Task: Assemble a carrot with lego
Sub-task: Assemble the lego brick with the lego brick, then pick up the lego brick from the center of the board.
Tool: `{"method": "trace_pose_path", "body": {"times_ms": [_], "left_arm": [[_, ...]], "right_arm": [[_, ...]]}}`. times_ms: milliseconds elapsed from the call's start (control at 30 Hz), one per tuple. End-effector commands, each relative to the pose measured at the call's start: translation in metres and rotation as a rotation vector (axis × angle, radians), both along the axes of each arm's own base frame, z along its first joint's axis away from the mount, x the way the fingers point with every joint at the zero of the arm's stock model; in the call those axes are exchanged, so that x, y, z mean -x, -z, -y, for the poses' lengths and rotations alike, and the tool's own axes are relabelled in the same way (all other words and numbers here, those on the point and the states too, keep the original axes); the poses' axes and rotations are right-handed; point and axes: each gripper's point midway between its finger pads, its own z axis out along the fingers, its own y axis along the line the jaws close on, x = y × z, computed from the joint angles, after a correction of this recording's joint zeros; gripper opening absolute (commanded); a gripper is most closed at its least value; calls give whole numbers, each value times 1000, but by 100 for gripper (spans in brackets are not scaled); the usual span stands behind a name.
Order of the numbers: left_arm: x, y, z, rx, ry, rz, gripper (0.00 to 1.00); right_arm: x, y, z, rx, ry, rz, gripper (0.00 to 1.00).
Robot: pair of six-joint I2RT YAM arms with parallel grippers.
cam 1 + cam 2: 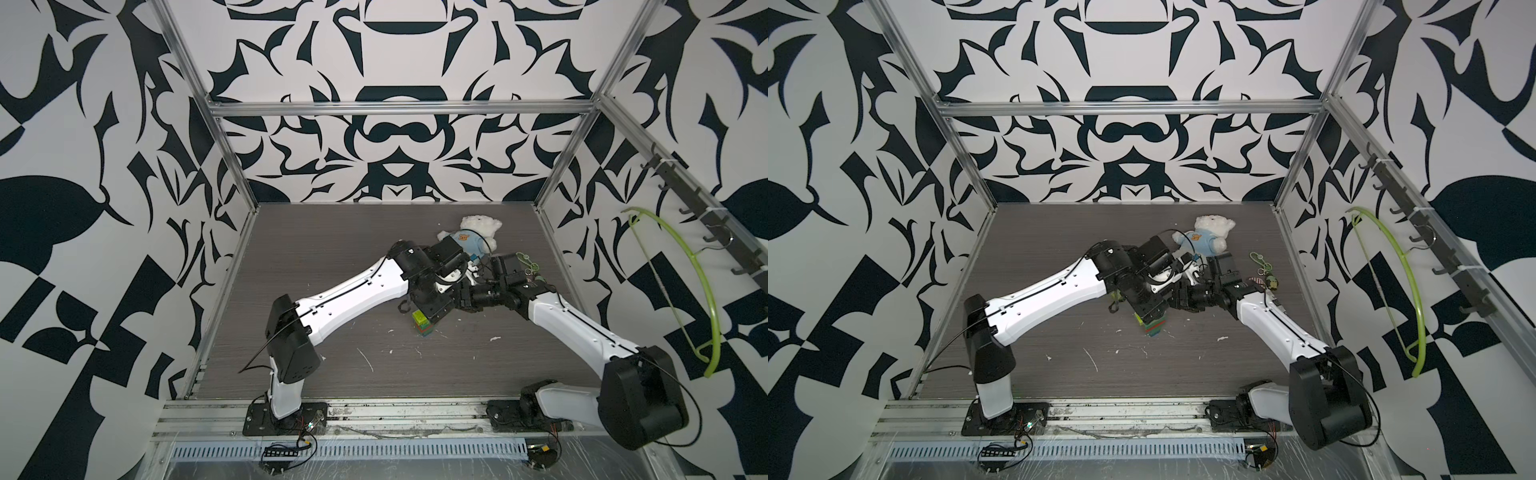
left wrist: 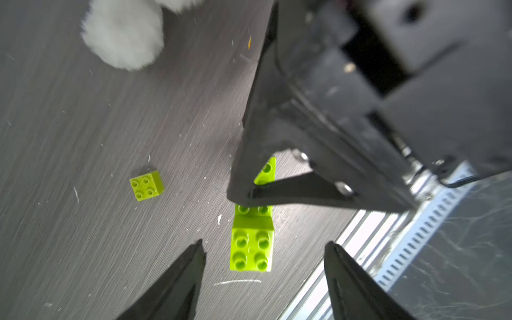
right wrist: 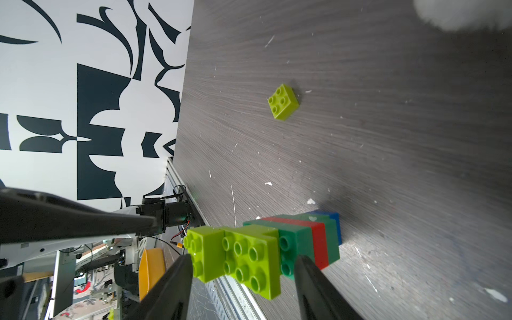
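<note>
Mid-frame, my left hand (image 2: 264, 244) and right hand (image 3: 243, 257) gape by the upright stacked-brick carrot (image 1: 422, 326); loose lime-green square brick (image 2: 146, 184) seems nearer my left.

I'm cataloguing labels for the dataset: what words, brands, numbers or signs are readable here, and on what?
No text can be read anywhere.
On the teddy bear, the blue shirt has an orange picture print; any lettering is too small to read.
On the carrot and the loose lime brick, the studs show no legible marking.

B&w patterned walls (image 1: 395, 54), grey wood-grain tabletop (image 1: 332, 232)
</note>
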Motion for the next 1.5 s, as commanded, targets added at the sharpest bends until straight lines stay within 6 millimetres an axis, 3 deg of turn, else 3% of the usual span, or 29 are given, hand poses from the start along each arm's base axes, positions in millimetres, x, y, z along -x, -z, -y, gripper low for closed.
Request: {"method": "trace_pose_path", "body": {"times_ms": [0, 133, 300, 433, 667, 1000, 1200, 1467], "left_arm": [[-15, -19, -16, 119, -91, -20, 75], [-55, -17, -59, 282, -341, -79, 72], [-101, 23, -121, 327, -678, -181, 64], [-124, 36, -157, 325, -803, -152, 65], [-144, 48, -218, 345, -982, -117, 69], [-142, 31, -243, 364, -1005, -20, 68], [-139, 27, -249, 352, -998, 0, 68], [-138, 25, -254, 358, -1003, 13, 68]], "right_arm": [[-17, -23, 17, 61, 67, 96, 65], [-32, -53, 26, 310, 110, 338, 66], [-54, -72, -7, 417, 41, 495, 66], [-69, -57, -47, 556, -130, 571, 67], [-78, -17, -102, 588, -323, 571, 67], [-82, 64, -136, 738, -495, 481, 69], [-82, 87, -147, 759, -518, 447, 69], [-89, 109, -151, 776, -520, 436, 59]]}}
